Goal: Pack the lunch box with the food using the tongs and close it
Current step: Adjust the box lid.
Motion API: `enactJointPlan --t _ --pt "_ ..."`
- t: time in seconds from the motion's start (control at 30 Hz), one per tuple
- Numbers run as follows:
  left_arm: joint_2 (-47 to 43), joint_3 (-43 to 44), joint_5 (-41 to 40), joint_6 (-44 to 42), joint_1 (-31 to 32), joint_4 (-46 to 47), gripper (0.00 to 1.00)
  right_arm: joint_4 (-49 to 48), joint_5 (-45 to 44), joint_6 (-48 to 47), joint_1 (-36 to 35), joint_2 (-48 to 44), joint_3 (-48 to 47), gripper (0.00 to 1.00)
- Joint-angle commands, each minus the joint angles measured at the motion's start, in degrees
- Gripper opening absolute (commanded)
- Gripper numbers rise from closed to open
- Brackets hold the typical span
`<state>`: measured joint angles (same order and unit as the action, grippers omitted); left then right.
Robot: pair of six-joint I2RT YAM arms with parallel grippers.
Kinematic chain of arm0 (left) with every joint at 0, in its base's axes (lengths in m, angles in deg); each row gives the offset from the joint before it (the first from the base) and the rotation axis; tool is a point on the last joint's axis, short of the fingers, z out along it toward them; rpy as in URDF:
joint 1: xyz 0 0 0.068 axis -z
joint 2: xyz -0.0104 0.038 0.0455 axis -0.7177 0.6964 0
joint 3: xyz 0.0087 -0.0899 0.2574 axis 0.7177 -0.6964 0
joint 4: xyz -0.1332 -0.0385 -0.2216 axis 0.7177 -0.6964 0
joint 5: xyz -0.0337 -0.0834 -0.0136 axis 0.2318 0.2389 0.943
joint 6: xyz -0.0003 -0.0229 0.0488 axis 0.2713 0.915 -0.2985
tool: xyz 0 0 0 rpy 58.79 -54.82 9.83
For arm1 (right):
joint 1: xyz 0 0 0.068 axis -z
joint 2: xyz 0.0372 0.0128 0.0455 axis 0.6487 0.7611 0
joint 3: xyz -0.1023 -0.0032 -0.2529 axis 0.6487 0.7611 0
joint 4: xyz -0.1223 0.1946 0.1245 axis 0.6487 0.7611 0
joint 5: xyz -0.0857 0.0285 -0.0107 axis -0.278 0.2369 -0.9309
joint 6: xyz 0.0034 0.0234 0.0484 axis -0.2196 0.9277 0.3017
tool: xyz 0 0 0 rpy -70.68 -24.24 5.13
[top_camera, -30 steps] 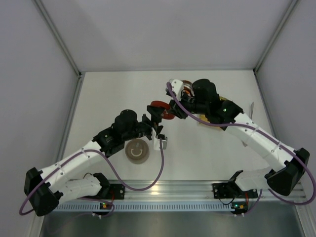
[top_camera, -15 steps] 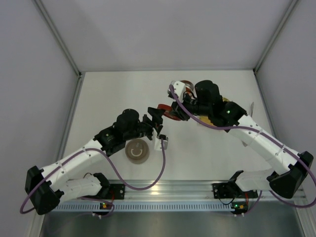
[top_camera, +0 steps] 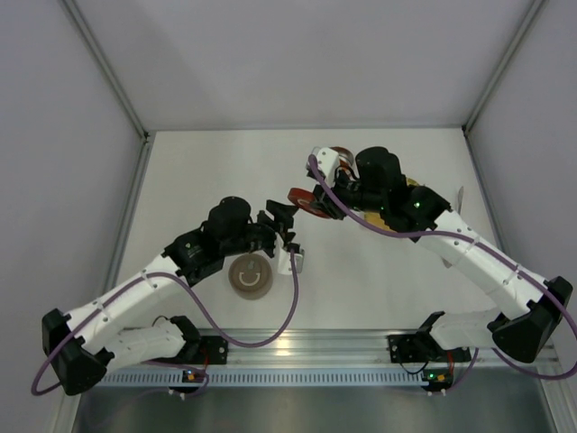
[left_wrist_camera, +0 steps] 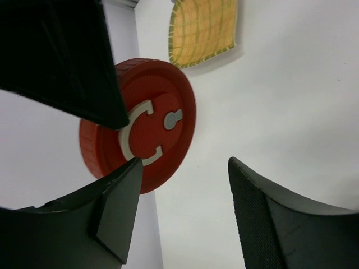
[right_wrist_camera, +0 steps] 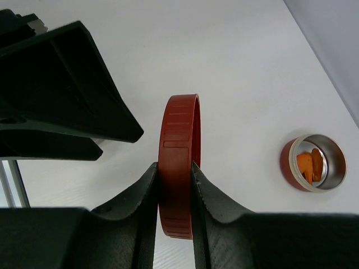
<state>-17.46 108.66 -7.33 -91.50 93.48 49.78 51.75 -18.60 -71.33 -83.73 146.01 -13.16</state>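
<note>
Two grippers meet at the red lid (right_wrist_camera: 179, 129). The right gripper (right_wrist_camera: 175, 167) pinches the red lid by its edge and holds it up off the table (top_camera: 207, 171). The left gripper (left_wrist_camera: 184, 168) is just beside the lid, with its jaws apart and nothing between them. Orange food pieces (right_wrist_camera: 310, 164) lie inside a small red tin (right_wrist_camera: 287, 168), near the lid but not touching it. A yellow woven mat (left_wrist_camera: 203, 28) lies past the lid. A round tan lid (top_camera: 250, 273) with a smiley face lies nearer the arm bases.

Red lid (left_wrist_camera: 147, 137) close ahead of left gripper (left_wrist_camera: 182, 166)
</note>
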Motion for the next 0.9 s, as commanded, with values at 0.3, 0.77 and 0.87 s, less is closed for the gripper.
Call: enactJointPlan --t 0.3,0.77,0.87 --pt "-1.0 -0.9 -6.5 2.5 0.3 10.4 0.75 -2.5 8.8 7.1 1.4 0.6 -3.9 0.0" --pt "-2.2 -1.2 -5.0 5.8 0.3 10.8 0.74 -4.2 11.0 12.4 4.5 -0.4 -3.5 0.0" --pt "-3.2 -0.6 -4.0 7.9 0.3 9.7 0.74 -5.5 11.2 14.7 6.3 -0.3 -2.9 0.0"
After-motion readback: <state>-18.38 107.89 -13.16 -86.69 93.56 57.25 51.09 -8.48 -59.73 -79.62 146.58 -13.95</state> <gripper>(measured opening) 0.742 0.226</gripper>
